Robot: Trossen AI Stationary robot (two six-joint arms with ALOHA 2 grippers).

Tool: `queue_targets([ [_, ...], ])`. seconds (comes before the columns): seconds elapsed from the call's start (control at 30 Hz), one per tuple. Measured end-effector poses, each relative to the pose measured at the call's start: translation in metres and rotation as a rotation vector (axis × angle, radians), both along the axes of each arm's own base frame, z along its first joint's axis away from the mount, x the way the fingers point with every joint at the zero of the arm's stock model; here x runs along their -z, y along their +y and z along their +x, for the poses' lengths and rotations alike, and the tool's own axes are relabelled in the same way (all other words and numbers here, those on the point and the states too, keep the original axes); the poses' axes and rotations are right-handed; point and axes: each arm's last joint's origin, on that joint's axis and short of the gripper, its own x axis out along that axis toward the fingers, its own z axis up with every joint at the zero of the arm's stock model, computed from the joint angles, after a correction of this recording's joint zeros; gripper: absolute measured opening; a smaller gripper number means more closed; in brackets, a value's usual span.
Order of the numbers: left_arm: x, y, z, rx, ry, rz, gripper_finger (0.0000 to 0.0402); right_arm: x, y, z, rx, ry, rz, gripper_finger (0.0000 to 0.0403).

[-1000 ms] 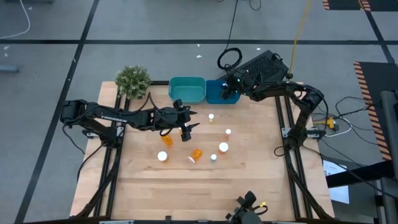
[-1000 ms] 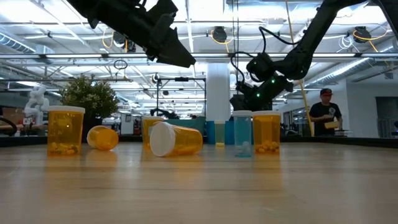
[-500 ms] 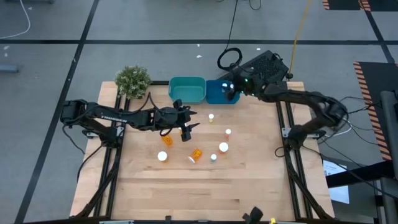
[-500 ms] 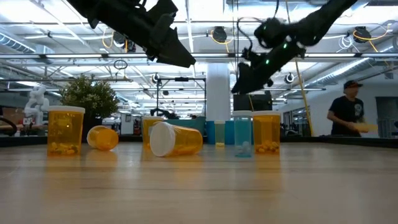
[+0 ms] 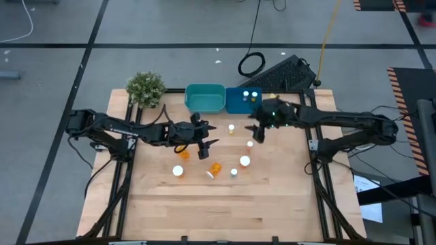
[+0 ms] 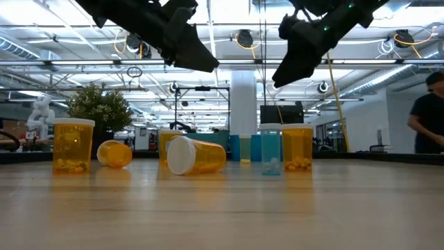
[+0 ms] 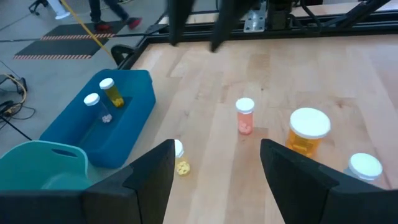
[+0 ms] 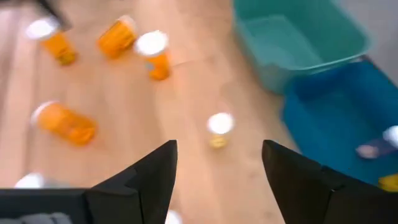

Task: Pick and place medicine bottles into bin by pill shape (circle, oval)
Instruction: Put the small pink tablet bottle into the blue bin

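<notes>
Two small translucent medicine bottles [image 5: 251, 96] with white caps are lying in the blue plastic bin [image 5: 236, 102]; about seven are waiting on the wooden table [image 5: 272, 197] beneath both empty, parted jaws, leaving most sorting undone

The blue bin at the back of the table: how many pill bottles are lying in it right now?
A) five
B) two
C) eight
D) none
B: the left wrist view shows two white-capped bottles lying in the blue bin, and the high view shows the same two white caps there, while the teal bin beside it looks empty.
</notes>
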Motion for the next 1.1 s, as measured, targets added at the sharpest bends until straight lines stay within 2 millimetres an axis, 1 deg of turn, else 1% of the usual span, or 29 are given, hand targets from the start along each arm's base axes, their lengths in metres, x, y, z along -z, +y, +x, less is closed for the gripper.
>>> queue_targets([
  [0.17, 0.0, -0.007, 0.0, 0.022, 0.002, 0.0, 0.0241, 0.005, 0.026, 0.003, -0.093, 0.027, 0.019, 0.0221],
  [0.27, 0.0, -0.009, 0.0, 0.03, 0.003, 0.001, 0.0241, 0.015, 0.038, 0.001, -0.142, 0.062, 0.022, 0.0218],
  [0.37, 0.0, -0.01, 0.0, 0.034, 0.004, 0.003, 0.0241, 0.028, 0.045, -0.004, -0.187, 0.106, 0.008, 0.0214],
  [0.6, 0.001, -0.01, 0.0, 0.034, 0.011, 0.005, 0.0241, 0.048, 0.047, -0.01, -0.24, 0.141, -0.039, 0.0202],
  [0.87, 0.001, -0.01, 0.0, 0.034, 0.011, 0.005, 0.0241, 0.067, 0.047, -0.013, -0.274, 0.091, -0.091, 0.0192],
  [1.0, 0.001, -0.01, 0.0, 0.034, 0.011, 0.005, 0.0241, 0.075, 0.045, -0.015, -0.254, 0.033, -0.13, 0.0197],
  [1.1, 0.001, -0.01, 0.0, 0.034, 0.011, 0.005, 0.0241, 0.08, 0.042, -0.018, -0.256, 0.025, -0.125, 0.0207],
])
